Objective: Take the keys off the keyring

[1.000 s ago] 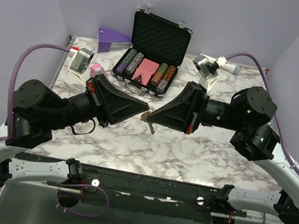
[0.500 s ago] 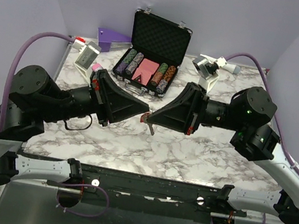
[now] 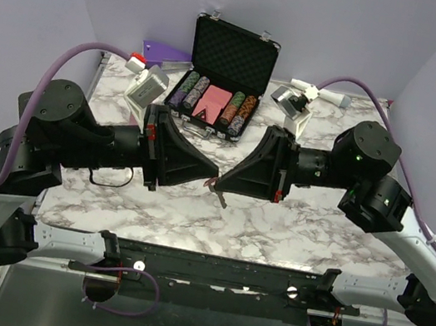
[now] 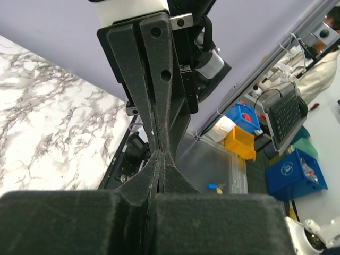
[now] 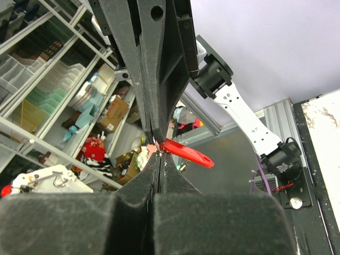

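The left arm is reaching in from the left side over the marble table. A purple cable is looping up from it. The left gripper is pointing toward the middle. Its two fingers are pressing tight together, with no gap showing.

Behind it, at the back of the table, a purple wedge is lying near the wall. Just right of that, a black case is standing open with its lid up. Stacks of poker chips are sitting in it, with a pink box between them.

In the middle, above the table, the two grippers are meeting tip to tip. The keyring is sitting right where the tips touch. Its red tag is sticking out to one side in the right wrist view. In the top view it is hanging down a little under the tips. The right gripper is pinching it. A grey key is hanging below the tips.

The right gripper is pointing back at the left one, and its fingers are squeezing together too. The right arm is reaching in from the right side, with another purple cable curving behind it.
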Robot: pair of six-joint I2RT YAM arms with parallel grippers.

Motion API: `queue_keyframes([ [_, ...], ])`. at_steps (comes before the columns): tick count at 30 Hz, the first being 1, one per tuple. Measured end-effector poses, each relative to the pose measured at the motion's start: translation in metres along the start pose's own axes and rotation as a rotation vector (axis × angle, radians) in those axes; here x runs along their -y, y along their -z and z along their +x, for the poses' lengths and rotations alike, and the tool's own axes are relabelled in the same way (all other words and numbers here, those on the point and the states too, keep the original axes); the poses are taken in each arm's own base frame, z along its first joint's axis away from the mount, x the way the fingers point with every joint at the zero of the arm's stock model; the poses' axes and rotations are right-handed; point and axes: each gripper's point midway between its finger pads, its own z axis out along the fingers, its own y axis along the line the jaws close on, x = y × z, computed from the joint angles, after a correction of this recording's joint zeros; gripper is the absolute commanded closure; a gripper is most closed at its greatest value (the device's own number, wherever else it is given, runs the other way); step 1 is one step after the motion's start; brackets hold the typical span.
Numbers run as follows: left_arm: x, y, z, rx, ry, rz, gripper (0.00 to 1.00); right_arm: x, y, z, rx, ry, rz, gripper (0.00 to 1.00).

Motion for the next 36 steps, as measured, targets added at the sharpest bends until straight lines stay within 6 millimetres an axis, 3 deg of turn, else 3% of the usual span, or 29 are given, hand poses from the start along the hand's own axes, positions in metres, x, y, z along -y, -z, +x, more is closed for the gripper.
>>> queue_keyframes([
  [17,0.008,-0.009,0.023,-0.184,-0.023,0.064,1.0,0.003,0.002,0.026,-0.139,-0.041,-0.013,0.99],
  [36,0.017,-0.019,0.034,-0.278,-0.003,0.137,1.0,-0.006,0.011,0.039,-0.207,-0.053,-0.049,0.99],
])
